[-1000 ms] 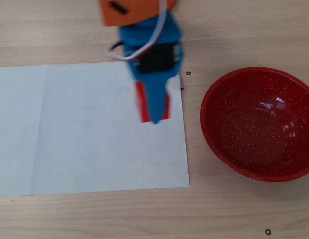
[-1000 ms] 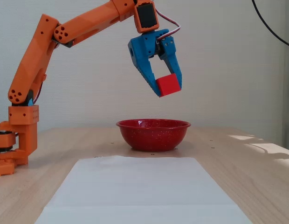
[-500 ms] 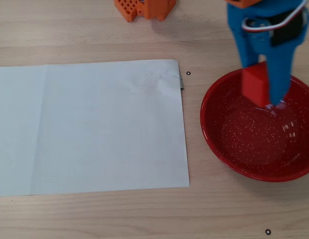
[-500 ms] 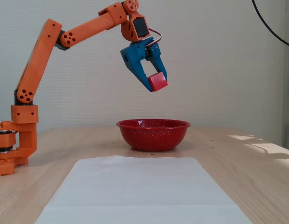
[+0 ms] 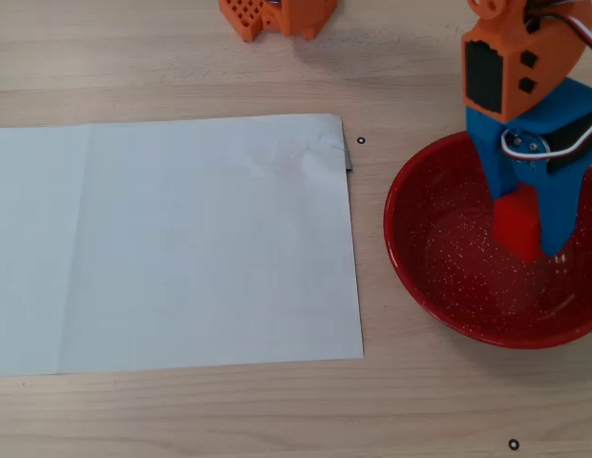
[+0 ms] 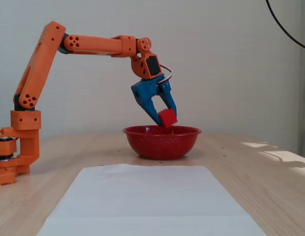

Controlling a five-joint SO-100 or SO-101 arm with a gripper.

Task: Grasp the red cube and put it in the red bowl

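Above red bowl [image 6: 161,142]: claw [image 6: 165,121] gripping red cube [image 6: 167,117].

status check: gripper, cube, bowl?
Gripper shut on red cube, held above red bowl. Cube over the bowl's interior in overhead view, not released. Nothing in the way.

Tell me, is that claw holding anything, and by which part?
Yes: the gripper pinches the red cube by opposite side faces, above the red bowl.

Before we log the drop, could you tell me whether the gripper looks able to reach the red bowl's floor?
Probably yes: the gripper, holding the red cube, hangs over the red bowl, with nothing visible between.
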